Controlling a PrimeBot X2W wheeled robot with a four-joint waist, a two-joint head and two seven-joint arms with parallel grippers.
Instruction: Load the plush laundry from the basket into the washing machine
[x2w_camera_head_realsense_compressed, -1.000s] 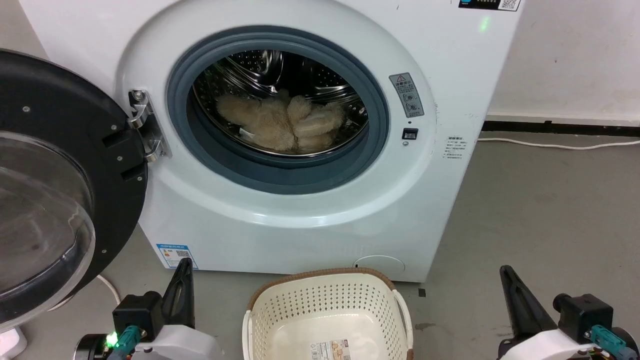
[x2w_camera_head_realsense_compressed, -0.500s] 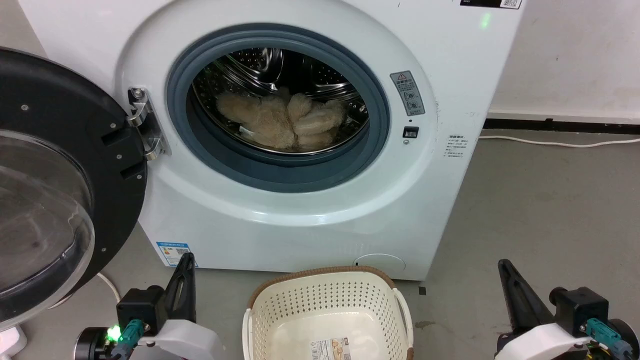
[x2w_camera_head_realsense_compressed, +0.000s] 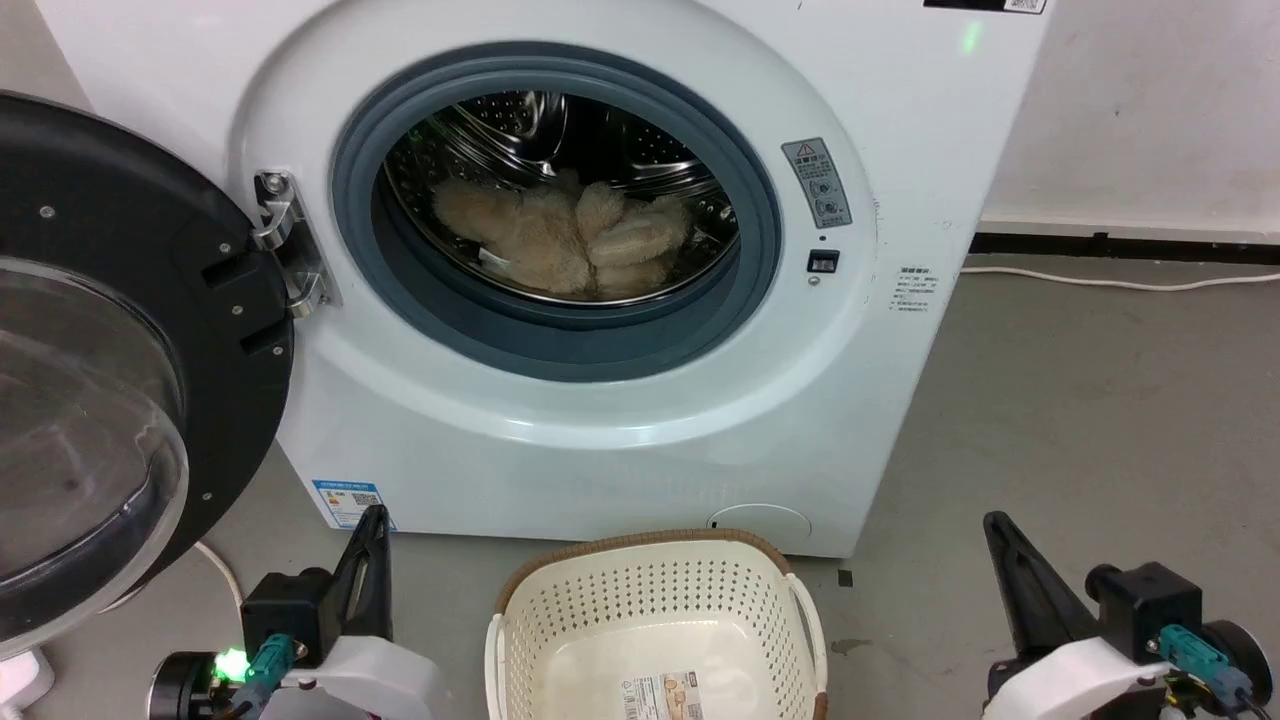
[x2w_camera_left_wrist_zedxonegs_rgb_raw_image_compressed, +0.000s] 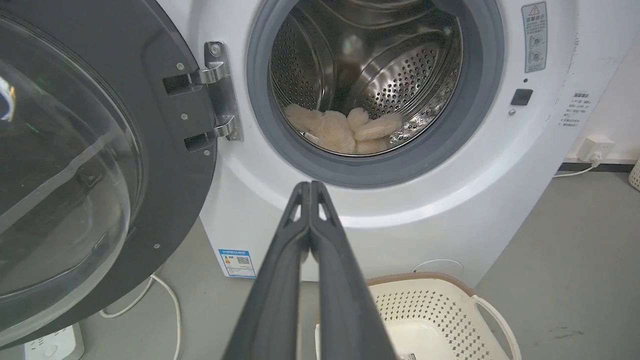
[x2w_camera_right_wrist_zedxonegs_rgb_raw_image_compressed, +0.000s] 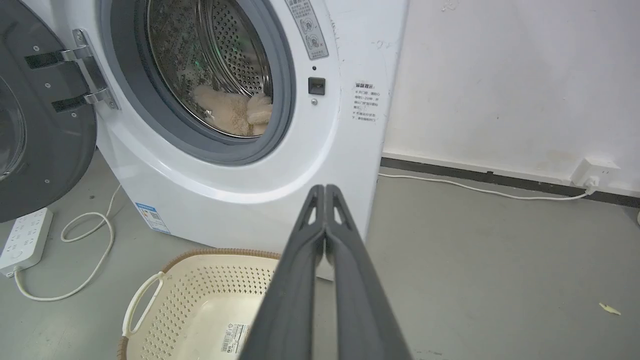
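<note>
The plush laundry (x2w_camera_head_realsense_compressed: 565, 240) lies on the floor of the washing machine's (x2w_camera_head_realsense_compressed: 620, 440) steel drum, also seen as plush laundry (x2w_camera_left_wrist_zedxonegs_rgb_raw_image_compressed: 342, 130) and plush laundry (x2w_camera_right_wrist_zedxonegs_rgb_raw_image_compressed: 232, 111) in the wrist views. The basket (x2w_camera_head_realsense_compressed: 655, 615) stands on the floor before the washer, holding just its label sticker. My left gripper (x2w_camera_head_realsense_compressed: 375, 520) is shut, low at the basket's left, holding nothing. My right gripper (x2w_camera_head_realsense_compressed: 993, 525) is shut at the basket's right, holding nothing. The left gripper (x2w_camera_left_wrist_zedxonegs_rgb_raw_image_compressed: 310, 186) and the right gripper (x2w_camera_right_wrist_zedxonegs_rgb_raw_image_compressed: 325, 189) show fingers pressed together.
The round glass door (x2w_camera_head_realsense_compressed: 110, 360) hangs wide open at the left. A white power strip (x2w_camera_right_wrist_zedxonegs_rgb_raw_image_compressed: 22, 234) and cable (x2w_camera_right_wrist_zedxonegs_rgb_raw_image_compressed: 97, 240) lie on the floor under it. Another cable (x2w_camera_head_realsense_compressed: 1120, 284) runs along the wall at the right, over bare grey floor (x2w_camera_head_realsense_compressed: 1080, 430).
The head view has shifted slightly, so the washer and basket sit a little higher. Both grippers have risen a little in view. The plush stays in the drum.
</note>
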